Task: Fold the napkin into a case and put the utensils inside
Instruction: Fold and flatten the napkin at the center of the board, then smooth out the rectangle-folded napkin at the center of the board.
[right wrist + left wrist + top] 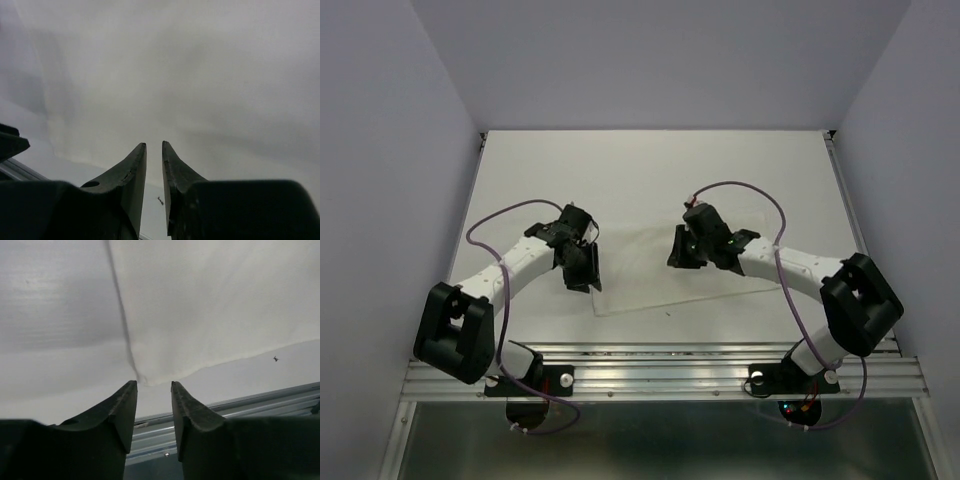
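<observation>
Up close, left gripper [154, 385] gapes empty before the napkin [210, 310] corner, unclear from overhead; right gripper [154, 145] stands narrow, nothing between.

1. Top view: no legible text, label, brand or number anywhere on the desk [650, 170].
2. Left wrist view: napkin [210, 305] is unprinted; a small dark speck [275, 358] on the desk is too small to read.
3. Right wrist view: nothing readable.
</observation>
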You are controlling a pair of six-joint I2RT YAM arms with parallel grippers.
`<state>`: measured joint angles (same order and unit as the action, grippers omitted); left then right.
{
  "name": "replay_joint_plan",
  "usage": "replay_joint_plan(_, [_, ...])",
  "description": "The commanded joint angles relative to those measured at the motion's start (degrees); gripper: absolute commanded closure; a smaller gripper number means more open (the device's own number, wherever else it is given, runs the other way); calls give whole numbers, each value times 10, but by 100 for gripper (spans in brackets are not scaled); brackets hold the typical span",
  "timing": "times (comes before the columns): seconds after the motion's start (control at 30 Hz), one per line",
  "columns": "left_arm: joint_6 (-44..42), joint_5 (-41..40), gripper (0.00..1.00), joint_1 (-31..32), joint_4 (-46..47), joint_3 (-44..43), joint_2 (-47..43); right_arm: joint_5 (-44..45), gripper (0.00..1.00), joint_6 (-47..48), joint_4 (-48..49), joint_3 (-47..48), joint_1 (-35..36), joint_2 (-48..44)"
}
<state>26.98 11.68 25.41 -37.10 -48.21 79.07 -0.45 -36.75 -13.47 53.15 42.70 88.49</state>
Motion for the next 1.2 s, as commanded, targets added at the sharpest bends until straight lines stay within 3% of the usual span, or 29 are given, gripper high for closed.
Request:
replay_joint_plan(0.0, [17,-26,58,3,11,-40,-26,39,76,-5,-4,7,-90,-42])
replay_joint_plan(0.2, [72,10,100,2,149,-65,42,-24,79,29,-5,-9,-272,-31])
replay_joint_plan(0.3, [85,2,100,2,191,-102,91,-37,80,47,-5,20,-314,4])
replay_joint_plan(0.57, [87,17,100,9,228,-243,239,-144,89,51,17,122,-298,125])
replay_joint_plan(0.87, [121,99,100,46,271,-319,339,-148,93,39,12,196,-237,205])
replay_joint_plan(1.17, [105,58,100,51,251,-353,379,-84,93,47,2,251,-237,270])
